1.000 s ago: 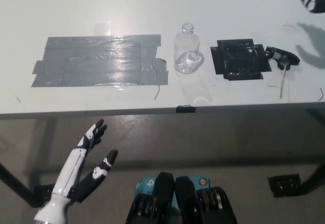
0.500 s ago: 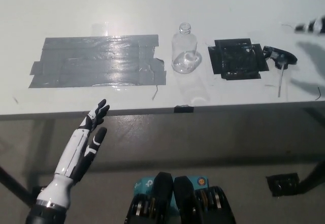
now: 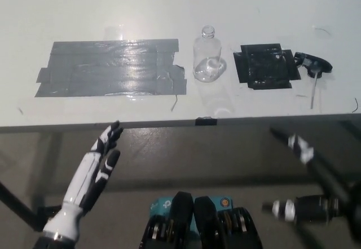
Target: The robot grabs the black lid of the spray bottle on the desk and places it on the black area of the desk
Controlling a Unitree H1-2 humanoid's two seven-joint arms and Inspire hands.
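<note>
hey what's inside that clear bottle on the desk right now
The clear bottle looks empty: only glare and the white desk show through it. Its neck is open; the black spray lid lies apart, right of the black patch.

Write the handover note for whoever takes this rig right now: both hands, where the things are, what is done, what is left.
Left robot hand: open, holding nothing, below the desk's near edge at lower left.
Right robot hand: blurred, below the desk edge at lower right; open or shut cannot be told. It does not look to be holding anything.
Bottle: upright, uncapped, between the grey tape and the black area.
Lid: lying on the white desk, beside the black area's right edge, its tube pointing toward the near edge.
Done: lid is off the bottle.
Left: grab the lid and set it on the black area.
</note>
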